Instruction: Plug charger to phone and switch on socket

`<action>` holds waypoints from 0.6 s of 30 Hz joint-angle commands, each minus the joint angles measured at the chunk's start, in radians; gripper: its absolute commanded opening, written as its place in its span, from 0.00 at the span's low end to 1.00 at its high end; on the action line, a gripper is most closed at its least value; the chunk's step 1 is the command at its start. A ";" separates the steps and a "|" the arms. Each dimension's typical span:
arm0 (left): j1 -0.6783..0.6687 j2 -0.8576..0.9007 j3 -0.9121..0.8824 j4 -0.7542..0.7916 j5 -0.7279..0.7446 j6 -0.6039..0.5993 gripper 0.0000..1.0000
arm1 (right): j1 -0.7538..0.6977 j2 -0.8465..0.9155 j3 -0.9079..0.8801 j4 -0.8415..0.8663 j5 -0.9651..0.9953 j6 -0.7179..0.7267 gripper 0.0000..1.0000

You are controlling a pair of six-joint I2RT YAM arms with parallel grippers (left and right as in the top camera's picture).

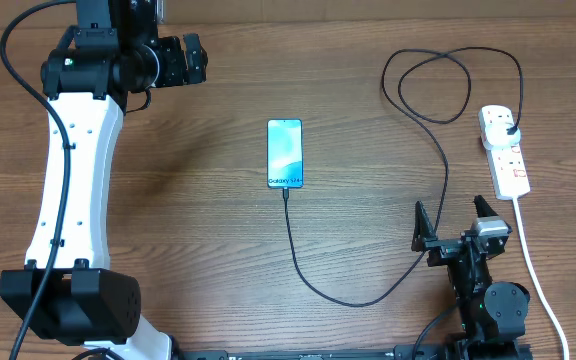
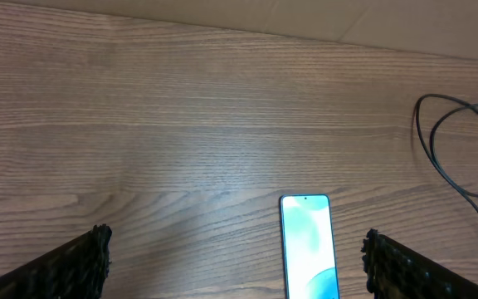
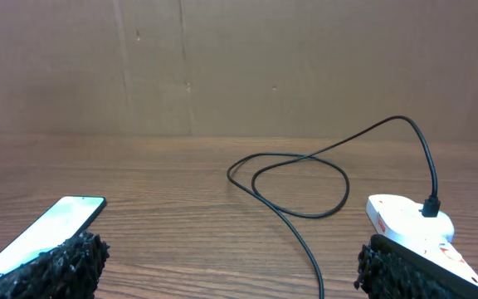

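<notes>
The phone (image 1: 284,153) lies flat in the middle of the table, its lit screen showing "Galaxy". The black charger cable (image 1: 313,278) runs from the phone's near end, curves right, loops at the back (image 1: 438,85) and ends in a black plug (image 1: 509,127) seated in the white socket strip (image 1: 505,150) at the right. My left gripper (image 1: 190,58) is open and empty, far back left of the phone (image 2: 309,245). My right gripper (image 1: 455,222) is open and empty at the front right, near the socket (image 3: 413,224), with the cable (image 3: 301,178) ahead of it.
The socket's white cord (image 1: 538,275) trails toward the front right edge. The left arm's white body (image 1: 73,170) spans the left side of the table. A brown board wall (image 3: 239,66) stands behind the table.
</notes>
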 commanded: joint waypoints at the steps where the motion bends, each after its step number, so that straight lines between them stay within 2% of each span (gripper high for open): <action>1: -0.004 0.002 -0.001 0.001 -0.006 0.001 1.00 | -0.003 -0.011 -0.011 0.006 0.009 -0.005 1.00; 11: -0.004 -0.026 -0.014 -0.104 -0.153 0.001 1.00 | -0.003 -0.011 -0.011 0.006 0.009 -0.005 1.00; 15: -0.004 -0.109 -0.098 -0.068 -0.154 0.002 1.00 | -0.003 -0.011 -0.011 0.006 0.010 -0.005 1.00; 18: -0.004 -0.204 -0.237 0.017 -0.156 0.002 1.00 | -0.003 -0.011 -0.011 0.006 0.009 -0.005 1.00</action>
